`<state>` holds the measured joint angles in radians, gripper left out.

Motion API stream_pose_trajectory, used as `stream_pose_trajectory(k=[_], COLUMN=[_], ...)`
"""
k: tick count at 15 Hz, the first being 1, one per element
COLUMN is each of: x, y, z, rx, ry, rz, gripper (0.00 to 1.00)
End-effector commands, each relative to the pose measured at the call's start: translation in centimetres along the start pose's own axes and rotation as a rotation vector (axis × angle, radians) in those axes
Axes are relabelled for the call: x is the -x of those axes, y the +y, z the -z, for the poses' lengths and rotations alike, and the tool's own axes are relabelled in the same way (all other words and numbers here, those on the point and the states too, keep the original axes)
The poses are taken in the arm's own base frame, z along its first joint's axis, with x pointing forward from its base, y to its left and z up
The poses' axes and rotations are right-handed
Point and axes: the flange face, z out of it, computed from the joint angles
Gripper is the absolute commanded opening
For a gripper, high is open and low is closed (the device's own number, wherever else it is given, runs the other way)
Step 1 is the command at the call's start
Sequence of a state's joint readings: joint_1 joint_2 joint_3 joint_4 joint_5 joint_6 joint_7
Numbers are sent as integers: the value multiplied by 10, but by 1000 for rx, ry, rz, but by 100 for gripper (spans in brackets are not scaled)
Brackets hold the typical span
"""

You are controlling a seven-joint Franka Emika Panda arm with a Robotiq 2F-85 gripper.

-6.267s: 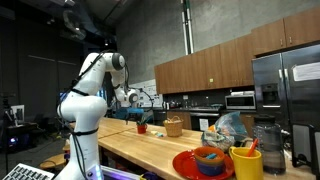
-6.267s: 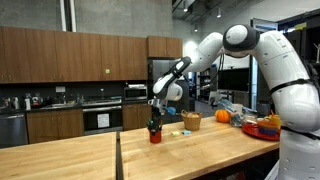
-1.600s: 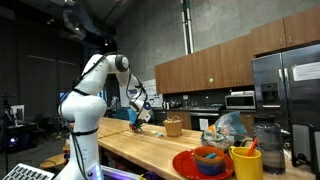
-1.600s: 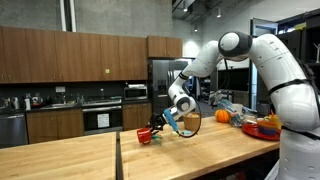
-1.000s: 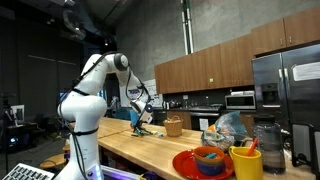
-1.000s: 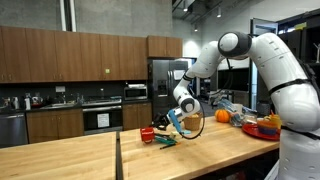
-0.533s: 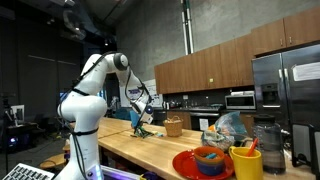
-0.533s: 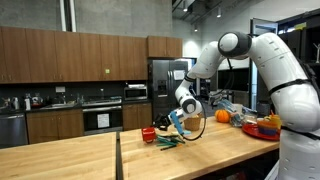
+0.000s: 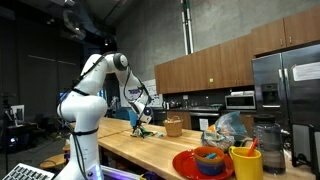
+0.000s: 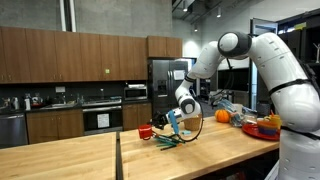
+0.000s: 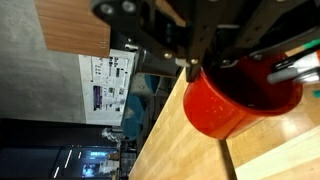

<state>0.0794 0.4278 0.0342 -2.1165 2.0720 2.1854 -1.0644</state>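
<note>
The cup (image 10: 146,131), red, is tipped on its side low at the counter (image 10: 80,155). Whether it touches the wood cannot be told, and the gripper (image 10: 160,127) has its fingers (image 11: 195,68) pinched together on the rim, as the wrist view shows. Just beside the cup's mouth, under the wrist, a few pens (image 10: 168,140) lie on the counter, green among them. Farther along stand a basket (image 10: 190,121) and a small orange (image 10: 222,115) pumpkin, with a red plate (image 9: 182,165) and a yellow mug (image 9: 245,162) side by side at the near end in an exterior view.
</note>
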Motion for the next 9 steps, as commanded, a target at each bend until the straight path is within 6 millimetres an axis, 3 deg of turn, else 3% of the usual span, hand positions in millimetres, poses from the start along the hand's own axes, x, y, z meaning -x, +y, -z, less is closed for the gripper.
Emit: stream_pose_trajectory(k=[1, 4, 9], x=[3, 5, 6], y=[-17, -27, -36], z=[-7, -16, -14], rx=[-77, -101, 23], ry=[18, 20, 32], rz=[18, 37, 90], gripper=[2, 2, 2])
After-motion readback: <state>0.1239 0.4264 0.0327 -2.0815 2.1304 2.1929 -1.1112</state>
